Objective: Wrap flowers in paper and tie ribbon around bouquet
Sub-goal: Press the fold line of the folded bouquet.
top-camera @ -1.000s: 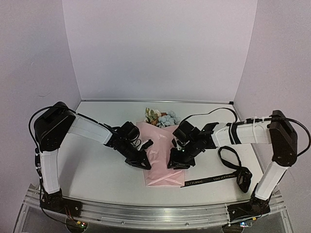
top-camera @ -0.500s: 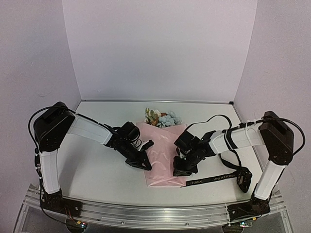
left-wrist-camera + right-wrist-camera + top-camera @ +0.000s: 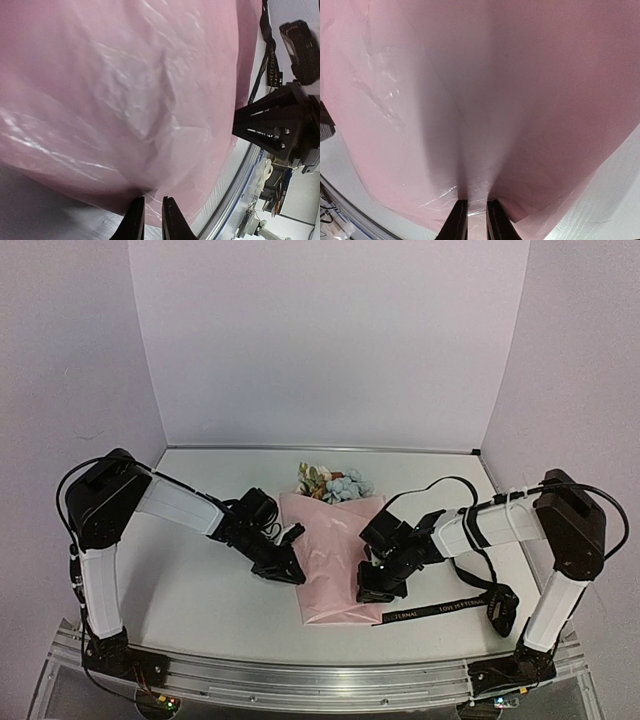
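With jaws nearly closed, my left gripper [image 3: 292, 573] and right gripper [image 3: 372, 590] each pinch a paper [image 3: 335, 560] edge; the flowers [image 3: 335, 483] are part-wrapped, and the ribbon [image 3: 440, 608] lies untied nearby.

Glossy pink paper [image 3: 330, 575] lies lengthwise over the flowers [image 3: 335, 483], blue, cream and orange blooms showing at its far end, with the black lettered ribbon [image 3: 440, 608] by its near right corner.

paper [image 3: 330, 540] on table [image 3: 190, 590] | flowers [image 3: 335, 483] at its far edge | ribbon [image 3: 440, 608] right of paper
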`<action>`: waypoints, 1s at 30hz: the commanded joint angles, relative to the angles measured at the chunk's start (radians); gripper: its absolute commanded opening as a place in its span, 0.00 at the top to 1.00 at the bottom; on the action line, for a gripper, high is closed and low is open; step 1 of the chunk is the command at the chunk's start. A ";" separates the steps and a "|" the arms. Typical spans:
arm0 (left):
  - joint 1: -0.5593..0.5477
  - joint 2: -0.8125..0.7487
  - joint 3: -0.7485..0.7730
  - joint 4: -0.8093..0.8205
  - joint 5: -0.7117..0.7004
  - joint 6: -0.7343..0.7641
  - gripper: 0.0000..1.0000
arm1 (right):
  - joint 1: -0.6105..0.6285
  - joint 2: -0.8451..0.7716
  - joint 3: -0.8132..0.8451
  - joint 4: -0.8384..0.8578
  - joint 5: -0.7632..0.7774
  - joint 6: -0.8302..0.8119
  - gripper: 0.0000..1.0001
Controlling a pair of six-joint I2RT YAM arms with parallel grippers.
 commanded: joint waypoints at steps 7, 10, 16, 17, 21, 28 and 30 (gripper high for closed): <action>0.102 0.123 0.096 0.051 0.024 -0.056 0.86 | 0.001 0.008 -0.044 -0.005 0.028 0.003 0.87; 0.130 0.145 0.128 0.047 0.027 -0.064 0.85 | 0.001 0.010 -0.043 -0.002 0.020 0.002 0.87; 0.194 0.200 0.234 -0.001 0.022 -0.058 0.85 | 0.000 0.013 -0.046 0.005 0.012 -0.001 0.87; 0.200 0.212 0.261 -0.015 0.023 -0.051 0.85 | 0.001 0.015 -0.046 0.005 0.010 -0.001 0.87; 0.223 0.286 0.394 -0.094 0.020 -0.016 0.85 | 0.000 0.013 -0.052 0.008 0.007 -0.004 0.87; 0.257 0.403 0.611 -0.168 -0.016 -0.020 0.85 | 0.001 0.011 -0.063 0.015 0.005 -0.005 0.87; 0.274 0.435 0.670 -0.176 -0.031 -0.033 0.85 | 0.000 0.011 -0.067 0.018 0.005 -0.004 0.87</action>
